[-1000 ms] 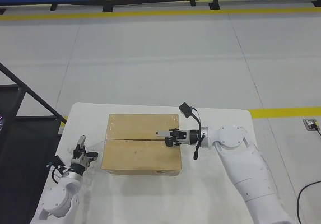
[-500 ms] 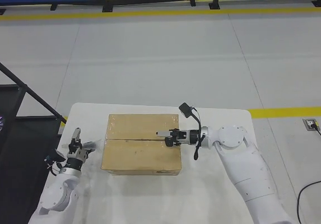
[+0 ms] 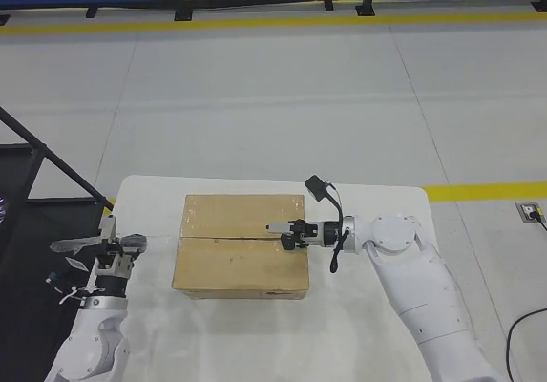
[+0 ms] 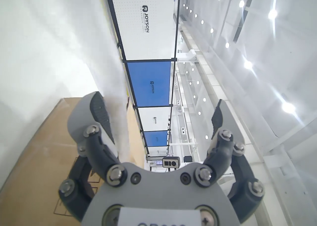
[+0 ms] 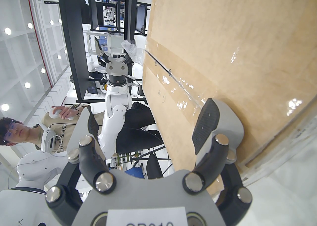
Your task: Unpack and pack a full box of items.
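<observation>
A shut cardboard box [image 3: 242, 246] stands mid-table, its top seam covered with clear tape. My right gripper [image 3: 275, 229] lies over the seam near the box's right end. It is open [image 5: 148, 125], one finger pad [image 5: 206, 125] resting on the box top [image 5: 223, 38] beside the seam. My left gripper [image 3: 113, 237] hovers off the box's left end, at the table's left edge, and it is open [image 4: 158, 103]. A strip of clear tape [image 4: 116, 83] clings to one of its pads and runs back toward the box [image 4: 37, 150]. A crumpled end of tape [image 3: 68, 245] hangs past the table's left edge.
The white table [image 3: 349, 325] has bare room in front of and to the right of the box. A black frame with dark netting [image 3: 6, 220] stands close to the table's left side.
My left gripper has swung left and away from the box, turning as it went, and the clear tape has stretched out with it. The right arm has kept still.
</observation>
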Controlling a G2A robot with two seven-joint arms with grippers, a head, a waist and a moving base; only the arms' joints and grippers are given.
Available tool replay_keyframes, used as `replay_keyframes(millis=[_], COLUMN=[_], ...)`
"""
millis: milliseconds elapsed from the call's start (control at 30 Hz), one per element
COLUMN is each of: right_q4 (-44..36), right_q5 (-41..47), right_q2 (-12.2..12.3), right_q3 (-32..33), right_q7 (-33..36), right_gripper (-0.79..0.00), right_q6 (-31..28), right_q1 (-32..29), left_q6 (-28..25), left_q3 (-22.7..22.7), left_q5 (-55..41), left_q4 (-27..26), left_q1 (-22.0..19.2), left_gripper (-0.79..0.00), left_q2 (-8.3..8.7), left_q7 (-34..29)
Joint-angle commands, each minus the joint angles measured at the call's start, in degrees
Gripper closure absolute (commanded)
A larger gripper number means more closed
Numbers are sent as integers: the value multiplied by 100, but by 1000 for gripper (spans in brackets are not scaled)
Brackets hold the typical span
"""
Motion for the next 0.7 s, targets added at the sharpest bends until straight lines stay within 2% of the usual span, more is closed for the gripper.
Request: replay_keyframes(millis=[0, 667], right_q4=[0, 0], right_q5=[0, 0], right_q2=[0, 0], right_q3=[0, 0], right_q7=[0, 0], right_gripper=[-785, -785], right_q6=[0, 0], right_q1=[0, 0], left_q6=[3, 201], left_q3=[-7, 141], left_q5=[120, 1063], left_q4=[-168, -889], left_q1=[60, 94], left_gripper=[-785, -785], left_q2=[-6, -68], left_q7=[50, 69])
